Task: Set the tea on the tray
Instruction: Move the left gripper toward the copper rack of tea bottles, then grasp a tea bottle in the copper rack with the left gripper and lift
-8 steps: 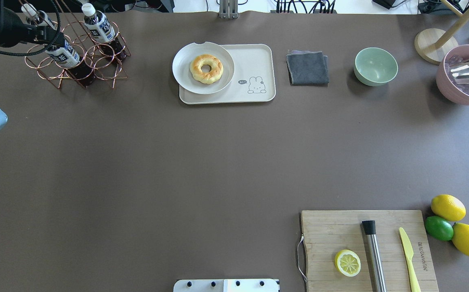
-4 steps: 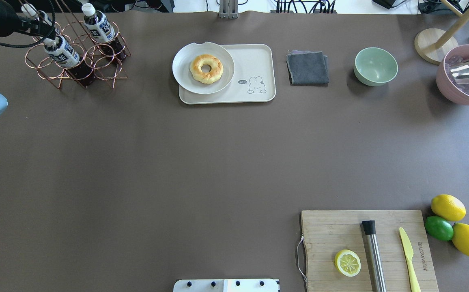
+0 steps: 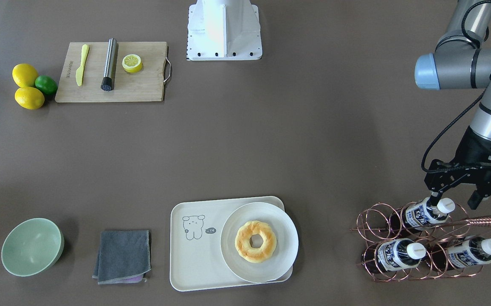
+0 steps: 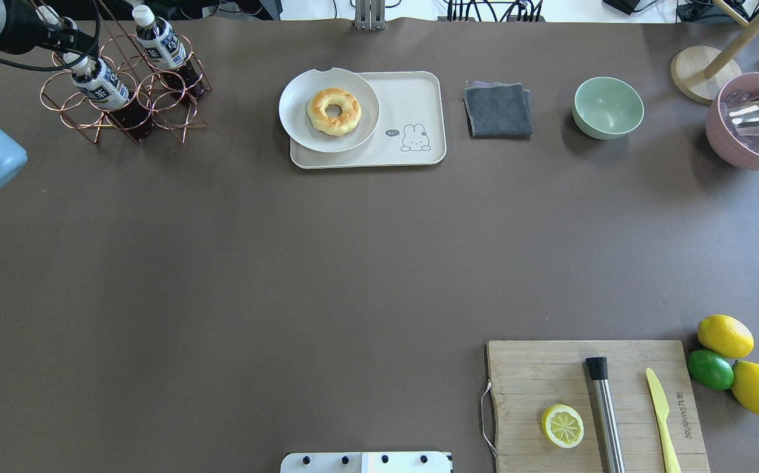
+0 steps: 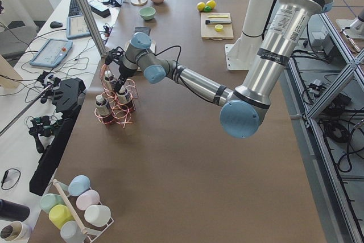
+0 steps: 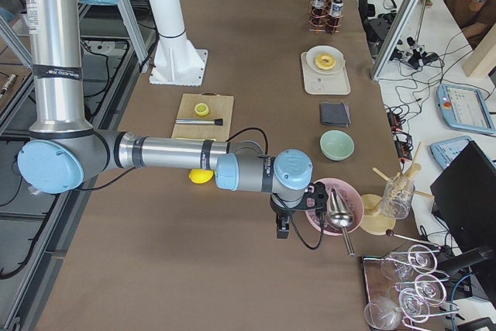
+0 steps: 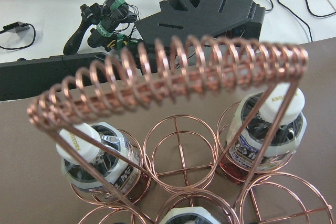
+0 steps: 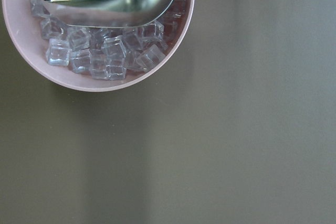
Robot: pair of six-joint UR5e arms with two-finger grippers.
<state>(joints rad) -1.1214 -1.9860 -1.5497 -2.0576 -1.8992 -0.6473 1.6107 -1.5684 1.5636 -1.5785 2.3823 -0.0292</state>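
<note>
Three tea bottles stand tilted in a copper wire rack at the table's far left corner. My left gripper is open, its fingers either side of the white cap of one tea bottle, which also shows in the overhead view. The other two bottles sit beside it. The left wrist view looks down past the rack's coiled handle at the bottles. The cream tray lies mid-table at the far edge. My right gripper shows only in the exterior right view; it is open.
A white plate with a doughnut covers the tray's left half. A grey cloth, a green bowl and a pink bowl of ice with a metal scoop stand to its right. A cutting board lies near right.
My left gripper has come down around the bottle's white cap and begun to close. The left elbow has swung inward. The bottles stay in the rack.
</note>
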